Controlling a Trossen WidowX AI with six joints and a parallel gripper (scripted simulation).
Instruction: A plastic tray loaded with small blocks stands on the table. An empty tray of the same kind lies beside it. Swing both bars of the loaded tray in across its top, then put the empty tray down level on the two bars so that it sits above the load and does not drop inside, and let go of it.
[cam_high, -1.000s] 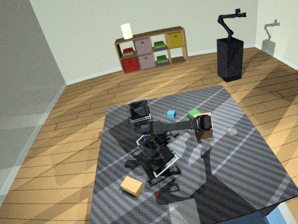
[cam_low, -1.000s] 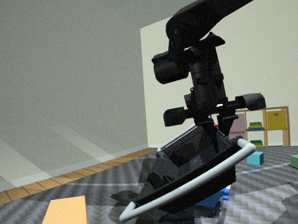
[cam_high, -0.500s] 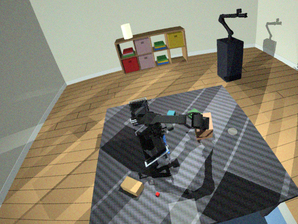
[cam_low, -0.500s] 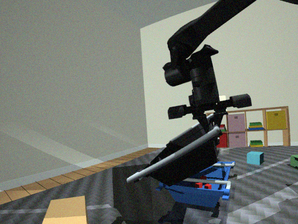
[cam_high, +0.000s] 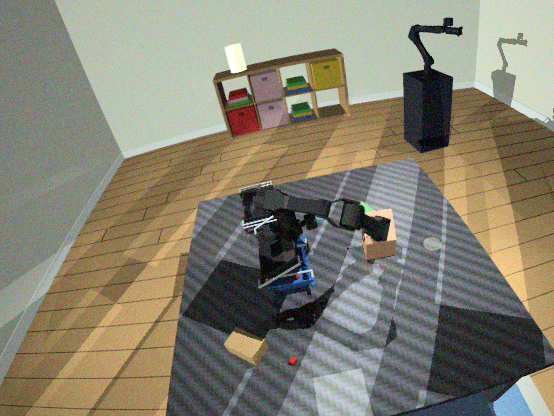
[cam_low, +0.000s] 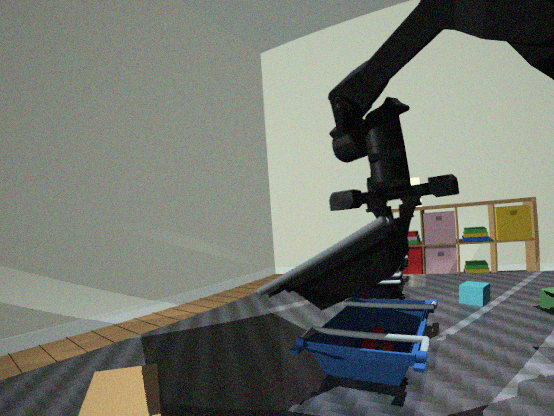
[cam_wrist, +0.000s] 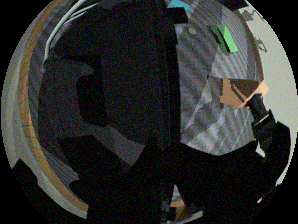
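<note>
The loaded blue tray (cam_high: 306, 284) (cam_low: 365, 367) stands on the table with red blocks (cam_low: 377, 334) inside. Its two pale bars (cam_low: 395, 304) lie across its top in the exterior view. My gripper (cam_high: 285, 245) (cam_low: 395, 218) is shut on the empty black tray (cam_low: 350, 272) (cam_wrist: 130, 100), by its upper edge. That tray hangs steeply tilted, its pale bar (cam_low: 325, 254) sloping down to the left, above and behind the blue tray in the exterior view. In the top view it hides much of the blue tray. The fingertips are too dark to make out clearly.
Another dark tray (cam_high: 247, 201) with pale bars stands at the back left. A tan block (cam_high: 246, 346) (cam_low: 115, 392) and a small red cube (cam_high: 292, 360) lie in front. An orange-tan box (cam_high: 381, 250) (cam_wrist: 232, 94), a green block (cam_wrist: 225, 39) and a cyan cube (cam_low: 474, 293) stand to the right.
</note>
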